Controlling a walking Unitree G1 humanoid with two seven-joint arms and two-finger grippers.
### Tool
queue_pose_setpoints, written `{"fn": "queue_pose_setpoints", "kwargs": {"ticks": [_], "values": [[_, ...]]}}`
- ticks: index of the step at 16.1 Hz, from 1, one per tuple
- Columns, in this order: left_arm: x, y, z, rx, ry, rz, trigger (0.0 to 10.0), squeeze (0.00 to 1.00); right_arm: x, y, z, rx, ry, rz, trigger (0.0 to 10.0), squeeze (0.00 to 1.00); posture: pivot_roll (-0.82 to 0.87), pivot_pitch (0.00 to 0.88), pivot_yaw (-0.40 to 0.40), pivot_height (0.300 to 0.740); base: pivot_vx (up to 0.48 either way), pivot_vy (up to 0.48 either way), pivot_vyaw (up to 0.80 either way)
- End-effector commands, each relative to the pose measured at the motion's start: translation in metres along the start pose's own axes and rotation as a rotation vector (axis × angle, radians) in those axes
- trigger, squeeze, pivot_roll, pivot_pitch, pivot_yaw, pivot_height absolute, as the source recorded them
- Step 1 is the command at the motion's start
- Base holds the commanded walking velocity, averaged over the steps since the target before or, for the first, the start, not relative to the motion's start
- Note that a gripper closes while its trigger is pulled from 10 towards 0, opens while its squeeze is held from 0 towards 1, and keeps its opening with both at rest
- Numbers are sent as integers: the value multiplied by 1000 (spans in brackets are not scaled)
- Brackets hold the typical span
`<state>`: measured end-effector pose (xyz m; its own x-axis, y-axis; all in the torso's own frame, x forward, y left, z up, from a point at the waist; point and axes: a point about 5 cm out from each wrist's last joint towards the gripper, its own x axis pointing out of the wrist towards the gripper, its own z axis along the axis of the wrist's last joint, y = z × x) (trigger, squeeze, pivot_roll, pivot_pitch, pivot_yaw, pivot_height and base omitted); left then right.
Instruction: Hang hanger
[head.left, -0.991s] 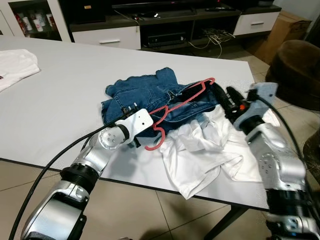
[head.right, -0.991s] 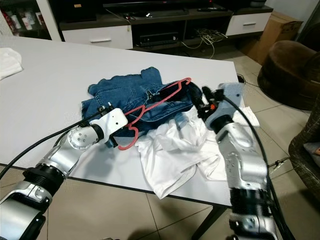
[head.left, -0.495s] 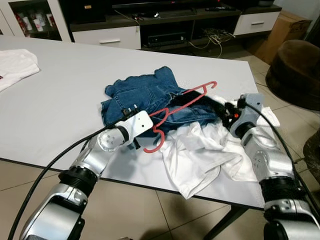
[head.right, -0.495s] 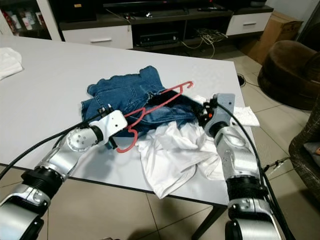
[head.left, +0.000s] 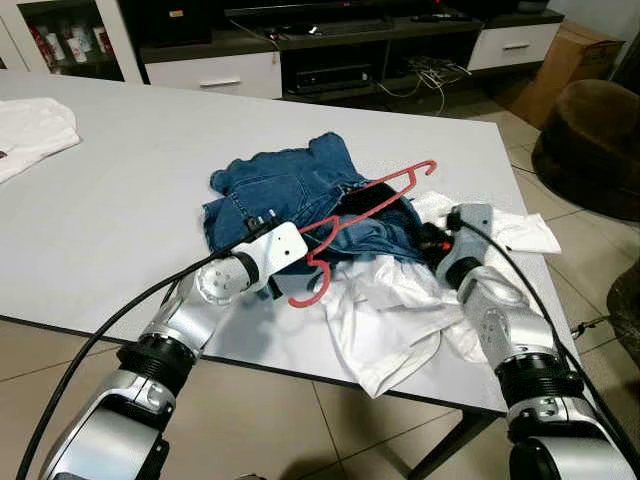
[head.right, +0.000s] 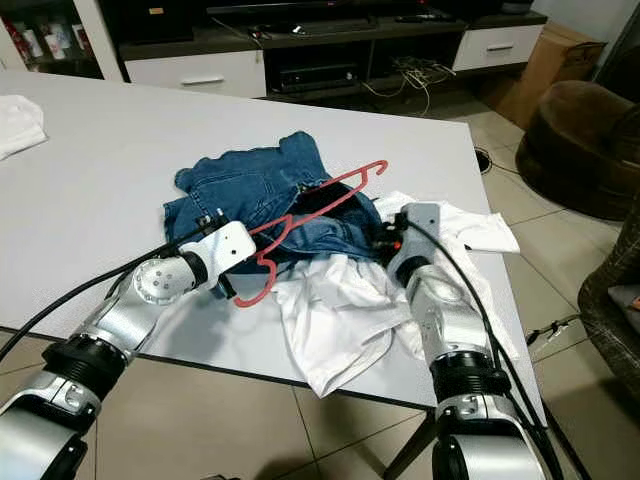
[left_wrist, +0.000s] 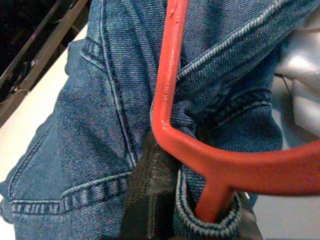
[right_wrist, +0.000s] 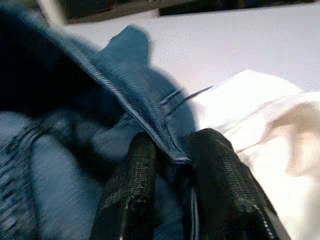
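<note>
On the white table (head.left: 120, 180), the red hanger (head.left: 350, 215) rests across the blue jeans (head.left: 290, 190), its hook end beside the left gripper (left_wrist: 190, 200). That gripper is clamped on the hanger together with a denim fold. The right gripper (right_wrist: 170, 165) pinches a jeans edge beside the white garment (head.left: 400, 310).

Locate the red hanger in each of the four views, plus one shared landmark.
Left eye view: red hanger lies tilted across the blue jeans, mid-frame.
Right eye view: same spot, hook end toward the left gripper.
Left wrist view: red bar curves across the denim, close up.
Right wrist view: I can't make out the hanger; fingers pinch a denim edge.
Shared landmark: the jeans.
</note>
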<state>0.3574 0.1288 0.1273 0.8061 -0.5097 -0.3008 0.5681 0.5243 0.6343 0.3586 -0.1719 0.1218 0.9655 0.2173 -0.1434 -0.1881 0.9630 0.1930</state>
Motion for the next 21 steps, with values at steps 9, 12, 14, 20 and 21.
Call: {"fn": "queue_pose_setpoints", "kwargs": {"ticks": [9, 12, 14, 20, 21], "values": [[2, 3, 3, -5, -3, 9, 10000, 0, -8, -9, 66, -59, -308, -98, 0, 0, 11, 54, -7, 740, 0, 0, 0], [-1, 4, -4, 7, 22, 19, 10000, 0, -17, -17, 69, -27, -363, -153, 0, 0, 11, 54, -7, 740, 0, 0, 0], [-5, -8, -10, 58, 36, -82, 10000, 0, -21, -19, 84, -25, -425, -169, 0, 0, 13, 54, -6, 740, 0, 0, 0], [-4, -11, -18, 94, 113, -144, 10000, 0, -28, 5, 110, -105, -516, -54, 0, 0, 9, 52, -1, 740, 0, 0, 0], [-3, -4, -21, 48, 163, -96, 10000, 0, -31, 14, 111, -139, -519, -7, 0, 0, 9, 52, -1, 740, 0, 0, 0]]}}
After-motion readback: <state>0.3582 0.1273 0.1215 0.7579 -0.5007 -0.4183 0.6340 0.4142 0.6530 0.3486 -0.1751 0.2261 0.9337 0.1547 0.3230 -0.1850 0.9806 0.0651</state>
